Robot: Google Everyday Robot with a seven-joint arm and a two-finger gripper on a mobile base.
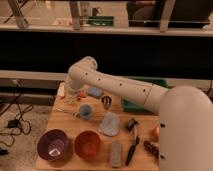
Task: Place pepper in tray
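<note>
Clutter covers a pale wooden table. The robot's white arm reaches in from the lower right, bends at its elbow and drops to the table's far left corner, where the gripper hangs well above the wood. Whether the claw is spread or pressed together cannot be told. The small elongated orange-red pepper shows as a thin streak just beside the gripper; whether it is gripped or lying on the wood cannot be told either. The green rectangular plastic tray sits at the table's far right side, partly hidden behind the arm and well apart from the pepper. Near the front edge a round purple bowl stands just beside a round orange bowl. A small blue cup stands between the bowls and the gripper, and a round orange fruit lies by the right edge.
</note>
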